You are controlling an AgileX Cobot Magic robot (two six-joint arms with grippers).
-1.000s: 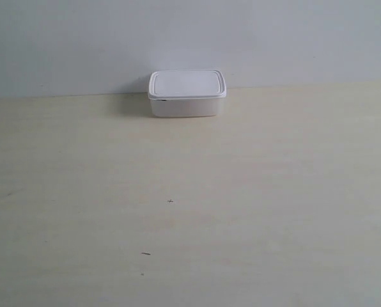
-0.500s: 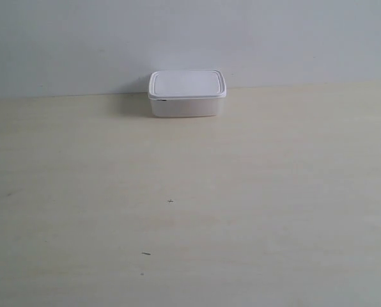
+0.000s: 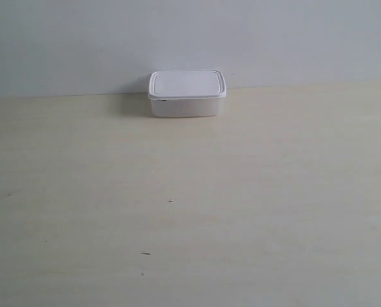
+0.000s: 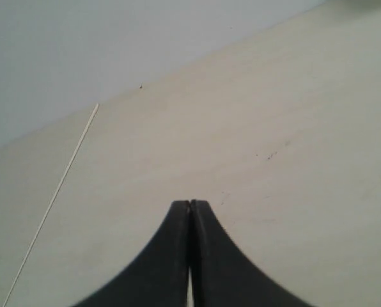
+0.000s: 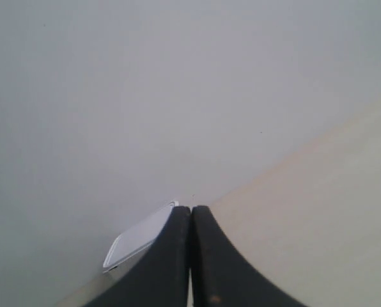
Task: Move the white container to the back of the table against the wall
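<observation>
The white container [image 3: 186, 93] stands at the far edge of the table [image 3: 241, 192], about midway along it, with its back side right up at the wall [image 3: 178, 38]. It sits level, its flat lid [image 3: 186, 84] on top and a faint shadow on the table to its left. A few tiny dark specks [image 3: 171, 201] dot the near part of the tabletop, well apart from the box. The left gripper [image 4: 190, 203] has its two dark fingers pressed together with nothing between them. It hangs over bare tabletop, and the container does not appear in its wrist view. The right gripper [image 5: 190, 208] is likewise closed on nothing, fingertip against fingertip, and faces toward the wall. From its wrist camera the container [image 5: 139, 242] shows as a long pale slab past the fingertips and off to one side of them, partly hidden behind one finger and clear of both tips.
</observation>
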